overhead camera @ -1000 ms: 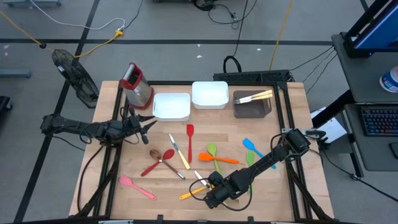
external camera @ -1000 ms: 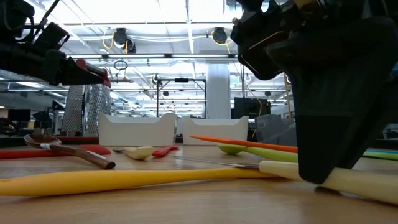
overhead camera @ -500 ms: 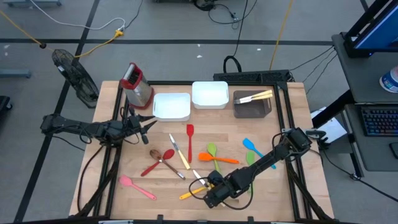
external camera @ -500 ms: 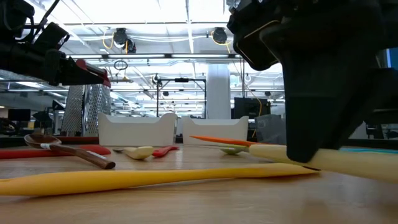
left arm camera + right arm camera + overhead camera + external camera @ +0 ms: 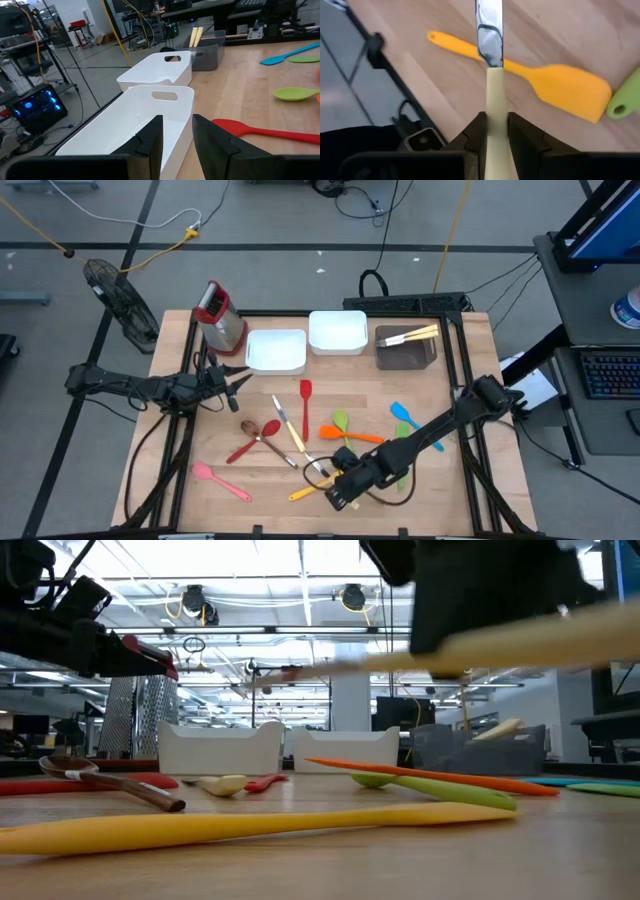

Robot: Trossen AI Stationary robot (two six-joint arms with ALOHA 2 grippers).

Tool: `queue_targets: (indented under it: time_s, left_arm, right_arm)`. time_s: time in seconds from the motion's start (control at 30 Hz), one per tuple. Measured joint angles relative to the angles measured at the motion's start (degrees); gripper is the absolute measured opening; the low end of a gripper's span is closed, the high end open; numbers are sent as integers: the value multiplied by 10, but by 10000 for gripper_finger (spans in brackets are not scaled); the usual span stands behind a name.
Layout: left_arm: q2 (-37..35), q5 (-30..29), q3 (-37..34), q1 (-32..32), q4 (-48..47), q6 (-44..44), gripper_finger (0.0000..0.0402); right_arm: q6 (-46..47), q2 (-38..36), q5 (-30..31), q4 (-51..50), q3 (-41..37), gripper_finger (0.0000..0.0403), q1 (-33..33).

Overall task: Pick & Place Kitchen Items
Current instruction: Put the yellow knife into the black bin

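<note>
Right claw [image 5: 494,131] grips a pale-handled knife [image 5: 492,75] above the yellow spatula [image 5: 555,82]; left claw [image 5: 176,137] hangs empty, slightly parted.

Two white trays [image 5: 275,352], one dark tray [image 5: 405,358], two arms [image 5: 130,387]

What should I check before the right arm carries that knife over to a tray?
1. Right claw shut on the knife handle: ok.
2. Knife lifted clear of the table: ok, low view shows it above the utensils.
3. Yellow spatula left on the table: ok.
4. Dark tray has room beside two knives: ok.
5. Left claw out of the path, near the white tray: ok.
6. Grip firmness: cannot tell.
</note>
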Motion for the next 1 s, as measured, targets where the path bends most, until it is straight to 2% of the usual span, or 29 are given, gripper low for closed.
queue_targets:
  time_s: [0.57,0.7,1.0]
  left_arm:
    - [0,26,0,0,0,-5,106]
    - [0,26,0,0,0,-5,106]
    - [0,26,0,0,0,-5,106]
  right_arm:
    - [-166,-83,-2,37,0,56,-74]
    - [-207,-83,-2,101,0,56,-84]
    - [-315,-83,-16,318,0,56,-90]
